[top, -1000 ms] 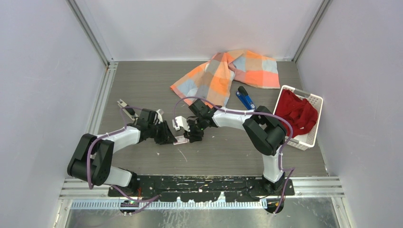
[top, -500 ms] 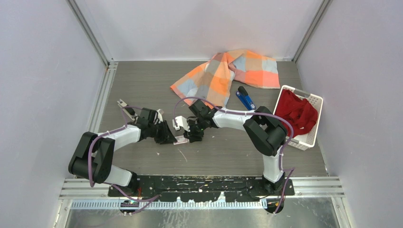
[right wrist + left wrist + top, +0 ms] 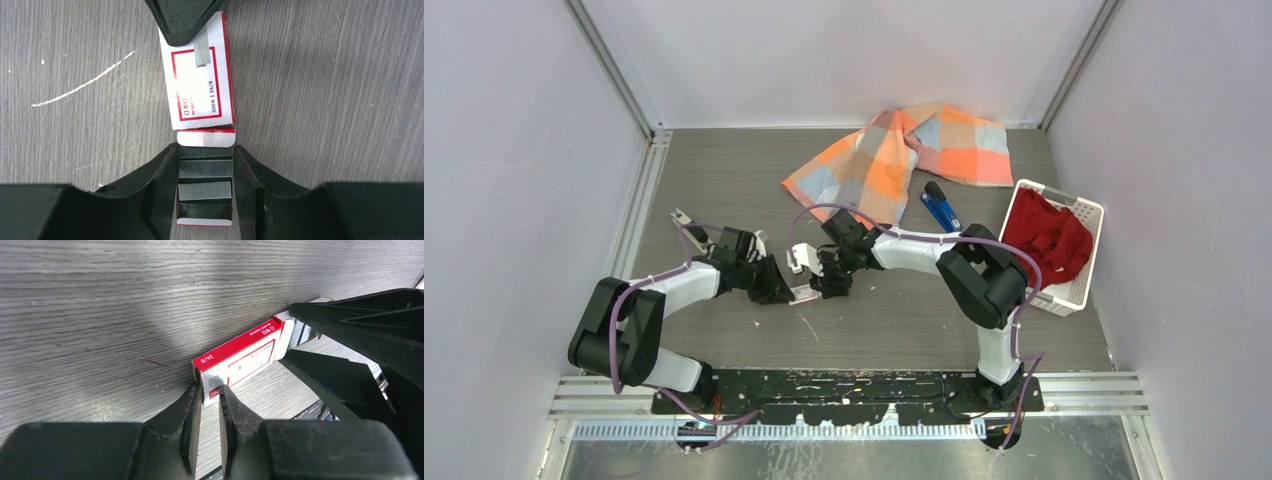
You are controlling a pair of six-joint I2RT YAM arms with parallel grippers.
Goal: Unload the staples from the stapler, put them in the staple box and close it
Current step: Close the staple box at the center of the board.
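Nothing of note has moved since the earlier frame: both arms keep the same pose over the middle of the desk [image 3: 724,170], the left one shifted only a trace.

Left pincer [image 3: 210,390]: narrow, its fingers pinched on one end of the white-and-red packet sleeve [image 3: 197,75], which lies flat on the desk. This grip appears to anchor the sleeve against a pull.

Right pincer [image 3: 205,150]: half closed, one finger pressed on each long side of the inner tray [image 3: 205,187], which is drawn out of the sleeve's opposite end. Opposed grips of this kind suit sliding a drawer-type packet open or shut.

Contents: the tray carries several grey staple strips [image 3: 205,167] laid in rows. Whether any came from the stapler cannot be told.

Stapler [image 3: 940,208]: blue, lying on the desk just beside the checked cloth [image 3: 904,155], well apart from both pincers and untouched. Its magazine cannot be seen.

White basket [image 3: 1086,215], at the right: holds a crumpled red cloth [image 3: 1049,240].
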